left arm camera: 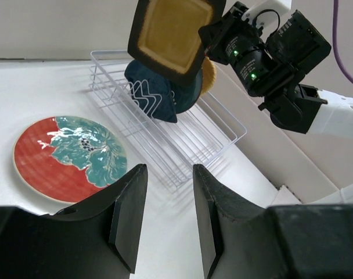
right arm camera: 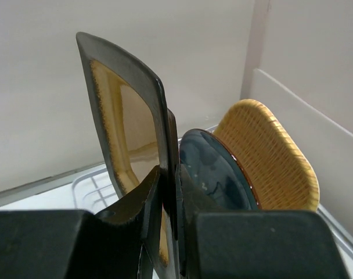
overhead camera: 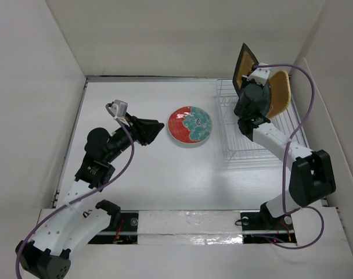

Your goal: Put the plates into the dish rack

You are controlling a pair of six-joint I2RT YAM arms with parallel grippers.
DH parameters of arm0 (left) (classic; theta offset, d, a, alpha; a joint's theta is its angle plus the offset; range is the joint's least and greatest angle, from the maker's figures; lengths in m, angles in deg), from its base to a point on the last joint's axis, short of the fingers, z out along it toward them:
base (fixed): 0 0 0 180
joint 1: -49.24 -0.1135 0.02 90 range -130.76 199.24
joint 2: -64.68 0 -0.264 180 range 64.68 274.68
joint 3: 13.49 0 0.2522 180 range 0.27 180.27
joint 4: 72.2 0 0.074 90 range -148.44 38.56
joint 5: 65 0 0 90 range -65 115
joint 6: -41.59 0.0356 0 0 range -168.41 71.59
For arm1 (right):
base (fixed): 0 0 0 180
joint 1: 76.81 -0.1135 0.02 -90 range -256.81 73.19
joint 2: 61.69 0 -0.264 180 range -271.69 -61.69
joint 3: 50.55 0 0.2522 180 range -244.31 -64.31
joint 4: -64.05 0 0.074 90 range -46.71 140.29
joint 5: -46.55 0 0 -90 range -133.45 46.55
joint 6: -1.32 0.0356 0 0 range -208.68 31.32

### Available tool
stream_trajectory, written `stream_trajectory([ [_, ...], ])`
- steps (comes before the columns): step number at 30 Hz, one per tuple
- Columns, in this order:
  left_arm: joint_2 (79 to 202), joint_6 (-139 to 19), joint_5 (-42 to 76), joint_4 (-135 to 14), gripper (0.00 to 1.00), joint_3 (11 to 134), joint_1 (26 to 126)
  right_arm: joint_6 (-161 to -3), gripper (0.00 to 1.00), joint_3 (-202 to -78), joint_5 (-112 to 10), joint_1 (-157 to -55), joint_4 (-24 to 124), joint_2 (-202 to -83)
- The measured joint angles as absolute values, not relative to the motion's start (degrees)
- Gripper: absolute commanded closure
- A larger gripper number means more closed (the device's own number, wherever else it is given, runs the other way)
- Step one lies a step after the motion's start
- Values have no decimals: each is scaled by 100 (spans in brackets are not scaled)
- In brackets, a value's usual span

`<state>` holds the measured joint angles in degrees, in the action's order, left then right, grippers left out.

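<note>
Right gripper (right arm camera: 168, 174) clamped the yellow plate (right arm camera: 124, 125) over the rack (left arm camera: 160, 148); we feared it clipping the racked dark plate (right arm camera: 216, 174).

The round red-and-teal ceramic plate (overhead camera: 190, 126) at the frame's centre shows a teal flower-like splash with dark specks on red. The square mustard-yellow ceramic plate (overhead camera: 244, 71), upper right, has a black rim. Beside it, the orange rounded-square ceramic plate (overhead camera: 280, 93) is finely ribbed. The wire dish rack (overhead camera: 230, 125) is white.
</note>
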<state>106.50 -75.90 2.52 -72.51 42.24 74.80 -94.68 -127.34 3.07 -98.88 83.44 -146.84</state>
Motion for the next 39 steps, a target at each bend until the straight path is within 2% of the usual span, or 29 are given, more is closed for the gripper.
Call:
stream_trajectory([
  [26,10947,-7588,259,-7233,66,4222,7480,-9946,100,-12747,416,-9779,9450,-16238],
  [39,10960,-7590,248,-7238,66,4222,7480,-9697,100,-12152,467,-9859,9911,-16345],
])
